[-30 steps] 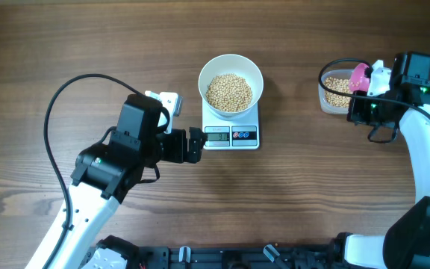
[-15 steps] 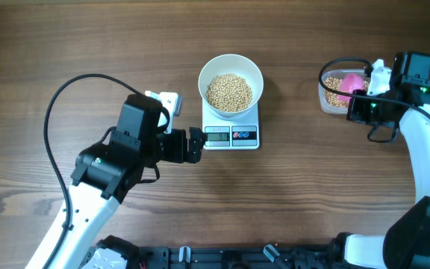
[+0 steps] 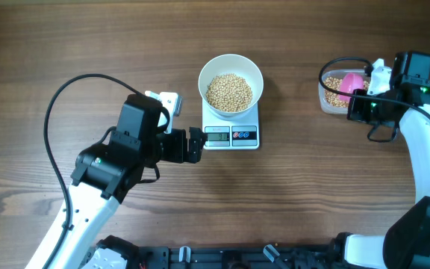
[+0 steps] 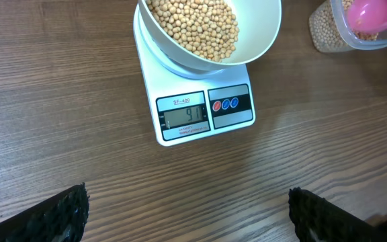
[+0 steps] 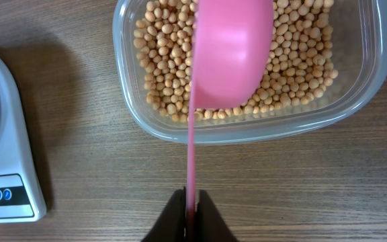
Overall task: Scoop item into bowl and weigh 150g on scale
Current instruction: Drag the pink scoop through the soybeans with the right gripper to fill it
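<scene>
The white bowl [image 3: 204, 73] stands on the scale [image 3: 231, 137] at the table's middle, holding a mound of tan beans [image 3: 228, 91]. The scale's display [image 4: 185, 115] is lit. My left gripper [image 3: 196, 145] hovers just left of the scale, wide open with bare wood between its fingers [image 4: 66, 215]. My right gripper [image 5: 191, 208] is shut on the thin handle of the pink scoop [image 5: 230, 54], with the scoop's cup lying over the beans [image 5: 163, 87] in the clear tub [image 5: 247, 132] at the far right.
The clear tub [image 3: 325, 96] of beans sits at the right, well apart from the scale. A black cable [image 3: 58, 104] loops over the left side of the table. The scale's corner [image 5: 9, 168] shows left of the tub in the right wrist view.
The pink scoop has come down from standing above the tub's right edge to lying in the tub over the beans. The left arm, bowl and scale have not moved.
</scene>
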Controlling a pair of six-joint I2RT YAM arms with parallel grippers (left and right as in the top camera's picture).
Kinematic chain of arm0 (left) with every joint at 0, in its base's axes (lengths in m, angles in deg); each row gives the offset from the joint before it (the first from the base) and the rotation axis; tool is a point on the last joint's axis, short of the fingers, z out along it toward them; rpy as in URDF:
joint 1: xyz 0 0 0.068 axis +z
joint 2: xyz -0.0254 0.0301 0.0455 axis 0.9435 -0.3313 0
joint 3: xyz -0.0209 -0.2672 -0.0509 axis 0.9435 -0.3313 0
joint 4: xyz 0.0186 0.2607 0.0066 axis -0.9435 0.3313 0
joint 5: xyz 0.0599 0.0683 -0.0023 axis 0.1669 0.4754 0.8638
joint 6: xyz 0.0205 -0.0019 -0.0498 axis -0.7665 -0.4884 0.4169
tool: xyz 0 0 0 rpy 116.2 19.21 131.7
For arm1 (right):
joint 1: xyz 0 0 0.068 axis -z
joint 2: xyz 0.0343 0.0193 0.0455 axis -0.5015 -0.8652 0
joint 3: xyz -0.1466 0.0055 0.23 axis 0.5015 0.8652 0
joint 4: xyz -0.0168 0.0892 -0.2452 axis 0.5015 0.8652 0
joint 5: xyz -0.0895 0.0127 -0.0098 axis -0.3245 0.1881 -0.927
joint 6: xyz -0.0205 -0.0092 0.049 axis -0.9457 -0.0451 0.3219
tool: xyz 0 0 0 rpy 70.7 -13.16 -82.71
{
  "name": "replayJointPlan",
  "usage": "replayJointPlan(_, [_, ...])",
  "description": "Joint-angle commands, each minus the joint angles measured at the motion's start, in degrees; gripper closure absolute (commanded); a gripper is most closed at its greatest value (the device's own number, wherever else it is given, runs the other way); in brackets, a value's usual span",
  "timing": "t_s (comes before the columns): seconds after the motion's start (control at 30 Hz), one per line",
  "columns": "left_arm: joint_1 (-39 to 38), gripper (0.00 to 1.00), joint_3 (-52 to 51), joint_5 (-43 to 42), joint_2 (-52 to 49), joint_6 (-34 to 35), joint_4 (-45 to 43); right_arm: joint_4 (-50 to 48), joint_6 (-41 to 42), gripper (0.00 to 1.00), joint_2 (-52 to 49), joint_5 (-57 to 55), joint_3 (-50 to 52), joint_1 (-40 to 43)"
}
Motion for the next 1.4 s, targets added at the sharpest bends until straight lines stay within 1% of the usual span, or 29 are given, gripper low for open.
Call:
replayJointPlan(0.0, [-0.26,0.00,0.17,-0.66,0.20,-0.50,-0.13,-0.13,0.44,0.91,0.81,0.94,-1.53,0.09])
replayJointPlan(0.1, [-0.26,0.00,0.17,-0.66,0.20,-0.50,-0.13,-0.13,0.46,0.92,0.81,0.94,-1.53,0.09])
replayJointPlan(0.13, [-0.26,0.00,0.17,-0.66,0.20,-0.50,-0.13,-0.15,0.44,0.96,0.81,0.92,-1.53,0.09])
replayJointPlan(0.27, [-0.26,0.00,0.17,-0.63,0.20,-0.50,-0.13,-0.20,0.61,0.96,0.81,0.24,-1.53,0.09])
replayJointPlan(0.37, [-0.26,0.00,0.17,-0.66,0.20,-0.50,-0.13,-0.81,3.21,0.96,0.81,-3.50,-1.53,0.09])
replayJointPlan(0.57, [-0.26,0.00,0.17,-0.66,0.20,-0.50,-0.13,-2.71,3.19,0.96,0.81,-7.93,-1.55,0.09])
replayJointPlan(0.77, [-0.26,0.00,0.17,-0.66,0.20,-0.50,-0.13,-3.21,2.01,0.96,0.81,-14.84,-1.55,0.09])
replayJointPlan(0.87, [-0.26,0.00,0.17,-0.63,0.20,-0.50,-0.13,-3.69,-1.09,0.96,0.68,-14.82,-1.51,0.09])
replayJointPlan(1.27, [-0.26,0.00,0.17,-0.66,0.20,-0.50,-0.13,-5.84,-2.36,0.96,-3.72,-12.74,-0.24,0.09])
replayJointPlan(1.37, [-0.26,0.00,0.17,-0.66,0.20,-0.50,-0.13,-6.01,-3.19,0.96,-4.76,-10.27,-0.24,0.09])
